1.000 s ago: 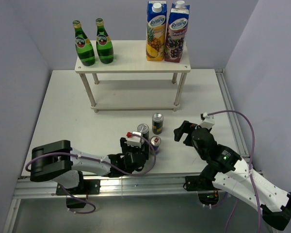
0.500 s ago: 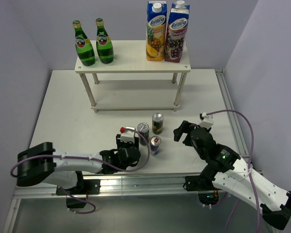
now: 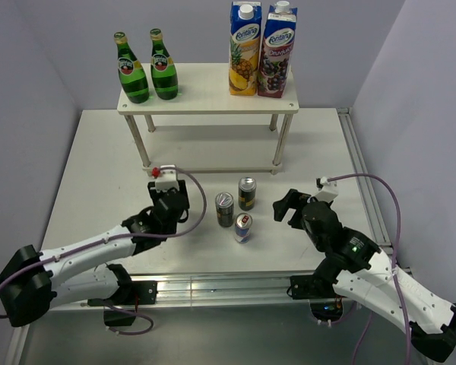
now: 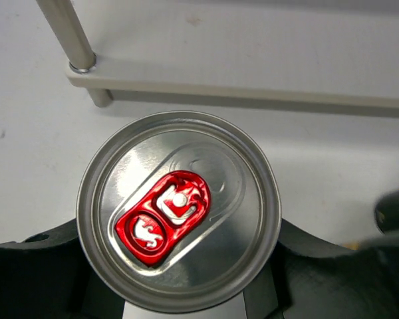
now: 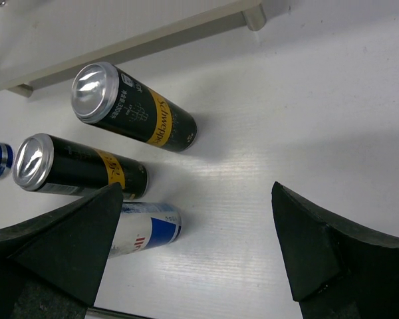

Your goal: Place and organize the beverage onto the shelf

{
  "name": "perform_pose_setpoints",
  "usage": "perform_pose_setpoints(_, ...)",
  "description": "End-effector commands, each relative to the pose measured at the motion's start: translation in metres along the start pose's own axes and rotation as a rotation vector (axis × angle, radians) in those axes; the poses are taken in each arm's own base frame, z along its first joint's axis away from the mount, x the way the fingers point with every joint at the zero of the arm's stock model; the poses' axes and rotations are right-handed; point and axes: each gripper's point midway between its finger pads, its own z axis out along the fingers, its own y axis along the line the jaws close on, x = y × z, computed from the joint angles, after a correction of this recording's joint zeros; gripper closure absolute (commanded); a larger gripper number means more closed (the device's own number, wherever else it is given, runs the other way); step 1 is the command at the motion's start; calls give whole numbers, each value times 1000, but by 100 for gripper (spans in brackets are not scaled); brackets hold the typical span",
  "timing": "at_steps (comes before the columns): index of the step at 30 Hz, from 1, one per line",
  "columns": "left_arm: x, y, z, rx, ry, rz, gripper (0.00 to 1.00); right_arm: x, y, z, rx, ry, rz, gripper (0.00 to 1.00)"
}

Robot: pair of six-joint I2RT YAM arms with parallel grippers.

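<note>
Two bottles [image 3: 131, 68] stand at the left end of the shelf's [image 3: 213, 95] top board. Near its front-left leg, the left gripper [image 3: 171, 204] pinches a red-tabbed can [image 4: 179, 203]. Two dark cans [image 3: 224, 209] and a blue can [image 3: 243, 226] stand mid-table, toward the front edge. The right gripper's [image 3: 287, 207] jaws are spread wide, empty.

The left arm [image 3: 83, 251] and right arm [image 3: 380, 275] share white shell links and black joints. The left pincer [image 3: 169, 204] and right pincer [image 3: 289, 207] are black, each backed by a white block [image 3: 166, 183]; the left's bears a red knob [image 3: 156, 170]. Mauve cables [image 3: 362, 174] loop behind both pincers.
</note>
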Motion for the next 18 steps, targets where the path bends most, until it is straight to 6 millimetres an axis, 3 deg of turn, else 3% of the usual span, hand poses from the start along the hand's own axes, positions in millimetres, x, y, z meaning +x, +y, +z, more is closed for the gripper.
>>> perform_pose_setpoints(1,-61,-12,26,27,-90,-96,100,-5,5,1,-20,-28,11,0)
perform_pose_setpoints(2,-58,-11,36,12,-81,-75,100,-5,5,0,-21,-25,9,0)
perform_pose_setpoints(4,-74,-10,50,20,-110,-105,100,-4,6,0,-27,-23,9,0)
perform_pose_setpoints(5,-72,-10,59,18,-104,-84,100,-5,7,-1,-34,-26,11,0)
perform_pose_setpoints(7,-88,-8,74,26,-135,-108,100,-4,7,-1,-43,-26,8,0)
perform_pose_setpoints(8,-84,-6,84,10,-122,-100,100,-4,8,-1,-45,-26,8,0)
perform_pose_setpoints(9,-97,-6,90,7,-141,-111,100,-4,8,-1,-44,-25,7,0)
perform_pose_setpoints(12,-108,3,113,-16,-156,-108,100,-3,8,0,-39,-18,3,0)
perform_pose_setpoints(18,-115,13,155,-44,-145,-91,100,-3,8,0,-40,-18,1,0)
